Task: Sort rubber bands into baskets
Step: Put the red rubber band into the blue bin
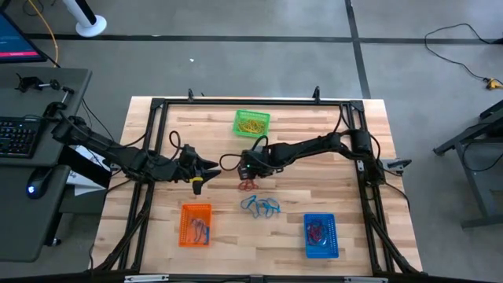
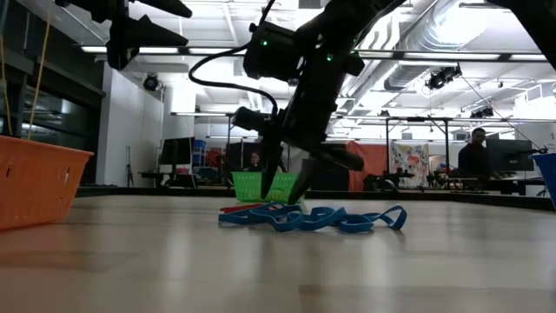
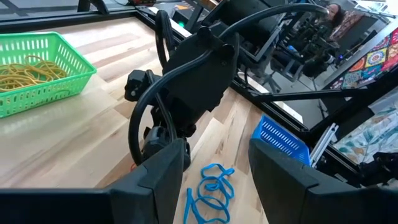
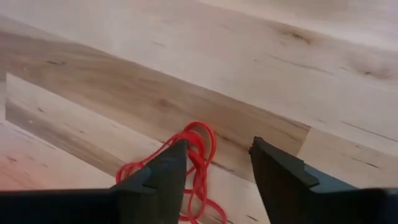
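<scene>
A small bunch of red rubber bands [image 4: 198, 152] lies on the wooden table near its middle [image 1: 247, 186]. My right gripper [image 4: 217, 168] points steeply down over it, fingers apart, tips close to the table [image 2: 285, 196]. Part of the red bunch lies between the fingers and part passes under one of them. A tangle of blue rubber bands [image 1: 261, 207] lies just nearer the front edge. My left gripper [image 3: 217, 180] hangs open in the air left of centre [image 1: 206, 169], holding nothing. The green basket [image 1: 251, 123] holds yellow bands, while the orange basket [image 1: 196, 225] and blue basket [image 1: 320, 235] hold a few. My right gripper comes at the red rubber bands from above, pointing steeply down. One finger [image 4: 163, 171] covers the edge of the bunch [image 4: 186, 140]. I cannot tell whether it touches the bands. The bands lie slack on the table.
A black frame [image 1: 157, 106] with cables runs around the tabletop. The green basket stands at the far middle, the orange one at the near left and the blue one at the near right. Bare wood lies between them.
</scene>
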